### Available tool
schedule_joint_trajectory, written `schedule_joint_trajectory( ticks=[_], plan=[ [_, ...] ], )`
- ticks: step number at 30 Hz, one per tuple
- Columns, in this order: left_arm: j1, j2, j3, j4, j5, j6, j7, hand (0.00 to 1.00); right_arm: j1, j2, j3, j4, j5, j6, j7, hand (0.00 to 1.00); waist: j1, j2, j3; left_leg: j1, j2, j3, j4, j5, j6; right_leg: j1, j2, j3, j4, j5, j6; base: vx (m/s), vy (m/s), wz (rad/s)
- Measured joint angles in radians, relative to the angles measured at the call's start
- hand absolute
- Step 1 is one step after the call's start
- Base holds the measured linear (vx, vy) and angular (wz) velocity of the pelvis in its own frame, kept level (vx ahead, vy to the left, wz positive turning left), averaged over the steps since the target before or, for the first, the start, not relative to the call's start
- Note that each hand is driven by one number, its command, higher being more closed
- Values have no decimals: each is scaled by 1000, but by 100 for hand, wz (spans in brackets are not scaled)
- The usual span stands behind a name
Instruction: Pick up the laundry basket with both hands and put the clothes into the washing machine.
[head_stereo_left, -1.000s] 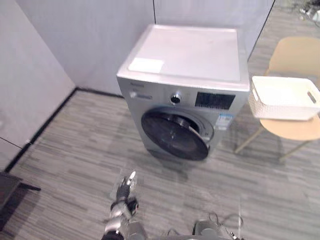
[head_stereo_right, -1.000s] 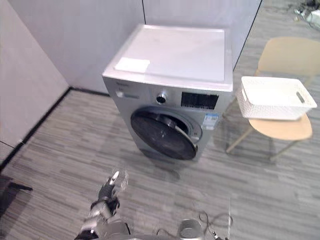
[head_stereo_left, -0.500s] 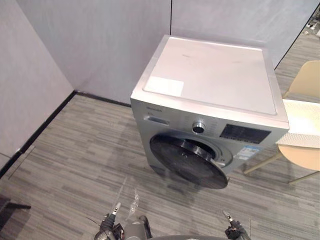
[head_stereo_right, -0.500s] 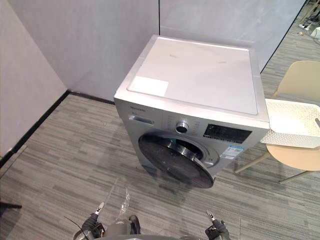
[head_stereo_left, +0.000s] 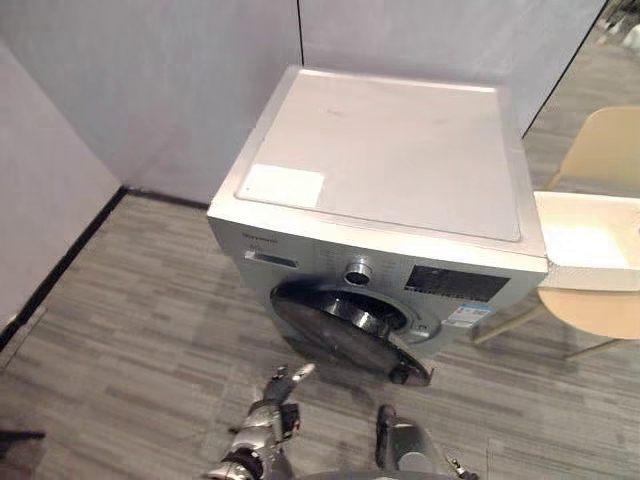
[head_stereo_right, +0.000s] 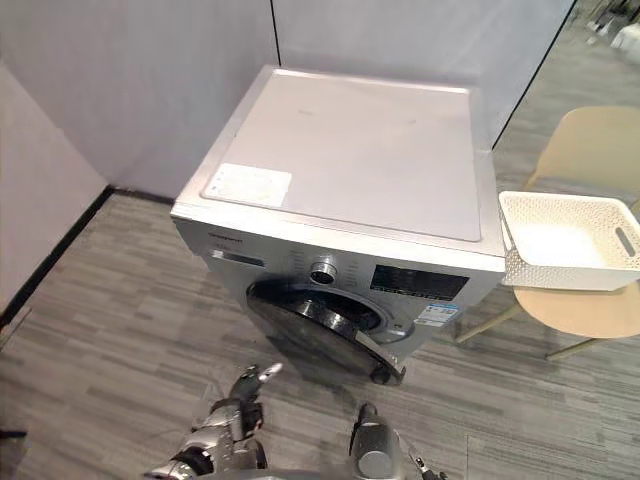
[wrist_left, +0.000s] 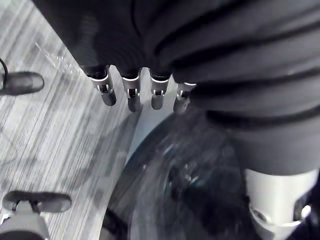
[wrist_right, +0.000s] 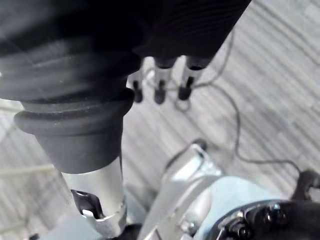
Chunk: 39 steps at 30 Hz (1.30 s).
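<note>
**Friend:** Where is the laundry basket?

**Me:** The white laundry basket (head_stereo_right: 560, 272) sits on the tan chair (head_stereo_right: 590, 312), just beside the washing machine (head_stereo_right: 350, 160), on my right. It is well apart from both my hands.

**Friend:** Are clothes in it?

**Me:** I see none. It looks white inside. Maybe they are too pale to see, or maybe they are already in the machine. I can't tell which.

**Friend:** What are your hands doing?

**Me:** My left hand (head_stereo_left: 272, 392) hangs low in front of the round dark door (head_stereo_left: 345, 325). Its fingers (wrist_left: 131, 92) are straight and hold nothing. My right hand (wrist_right: 190, 25) points down at the grey floor (head_stereo_left: 130, 330). Its fingers (wrist_right: 160, 80) are straight too, with nothing in them.

**Friend:** Is the door open?

**Me:** I think it stands a little open, swung out at its right side. I am not sure how wide.

**Friend:** What could go wrong?

**Me:** My left hand is near the door. If I swing that arm, I could bump the door and knock it shut. The basket is light and sits close to the chair's edge. If one hand grabs it before the other, it could tip and slide off. The chair legs stick out, so I could trip on them. And if the door is not wide enough, the basket's rim could hit it.
</note>
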Motion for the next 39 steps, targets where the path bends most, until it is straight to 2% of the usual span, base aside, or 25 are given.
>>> schedule_joint_trajectory(
  ticks=[3,5,7,10,13,14,15,16,17,18,21,25,29,32,34,36,38,39],
  plan=[
    [-22,-3,-28,-12,3,-3,-4,0,-1,5,54,-94,-10,-2,-1,0,11,-13,29,-14,14,-9,-20,31,-19,-11,11,-24,12,-11,-17,95,-158,28],
    [-56,-7,-46,-31,3,-10,2,0,-4,3,157,-281,25,-26,-2,0,12,-40,60,-101,14,-8,18,32,-19,-93,-2,-33,48,-8,-27,41,-46,14],
    [-90,-5,-70,-31,9,-10,8,0,-22,3,223,-401,39,-42,-1,0,17,-48,102,-135,13,-6,31,32,-19,-124,0,-30,56,0,-37,16,-14,-1],
    [-140,-7,-90,-30,15,-6,24,0,-31,6,307,-520,63,-57,6,0,17,-54,130,-164,13,36,40,32,-18,-177,7,6,57,11,-42,2,13,-32],
    [-290,-2,-90,-27,3,7,55,0,-37,2,340,-584,71,-71,12,0,8,-61,167,-179,15,120,39,26,-12,-245,27,80,46,40,-42,-20,25,-73],
    [-359,7,-54,23,-30,39,90,0,-37,-9,348,-592,77,-71,12,0,0,-64,184,-183,23,164,41,16,-8,-269,43,115,28,62,-42,-36,45,-92],
    [-396,34,-33,23,-55,49,105,0,-36,-15,349,-596,78,-71,12,0,-18,-73,198,-193,32,204,52,6,-7,-292,55,149,6,86,-39,-34,64,-96],
    [-419,46,-15,23,-76,59,112,0,-31,-18,349,-599,79,-71,12,0,-22,-78,206,-196,37,223,58,-1,-7,-302,63,163,-5,97,-37,-21,58,-93],
    [-475,72,15,25,-121,96,132,0,-12,-29,345,-607,83,-70,12,0,-27,-87,220,-202,51,256,76,-15,-8,-316,77,189,-21,114,-36,-19,37,-73],
    [-515,100,38,26,-161,108,144,0,13,-42,342,-618,99,-70,13,0,-43,-91,231,-208,65,269,99,-31,-7,-318,85,201,-33,124,-33,-16,17,-56],
    [-572,131,53,62,-237,155,162,0,69,-44,268,-577,104,-71,14,0,-48,-91,232,-229,85,294,153,-66,3,-322,95,218,-58,144,-28,-4,42,-27],
    [-597,105,28,60,-360,153,173,0,67,-39,190,-477,106,-65,10,0,-20,-90,232,-257,85,306,188,-101,23,-322,92,238,-115,186,-13,-13,78,-16],
    [-602,96,-38,47,-464,153,175,0,61,-20,190,-478,106,-41,18,0,-8,-90,231,-265,83,310,221,-108,30,-317,82,244,-126,207,-3,-3,79,-2],
    [-576,76,-38,0,-495,151,188,0,61,-6,204,-517,106,-29,30,0,-1,-88,230,-265,83,305,231,-108,30,-308,77,236,-124,207,-3,-22,17,7],
    [-507,74,-40,-93,-489,131,191,0,58,-6,235,-560,105,-29,39,0,2,-87,229,-264,84,290,235,-107,31,-295,75,223,-123,207,-3,-46,-16,16],
    [-416,73,-49,-195,-457,84,187,0,53,-5,265,-593,103,-29,41,0,3,-83,227,-247,87,269,245,-107,32,-256,70,196,-120,205,-4,-54,-10,32],
    [-346,73,-57,-248,-362,50,157,0,48,-1,272,-589,95,-30,50,0,10,-80,207,-235,81,253,242,-105,34,-232,60,176,-113,196,-12,-67,7,38],
    [-264,63,-57,-296,-300,2,126,0,49,1,272,-574,95,-30,57,0,11,-72,181,-222,68,232,225,-97,38,-209,46,155,-109,186,-10,-37,10,53]
  ],
)
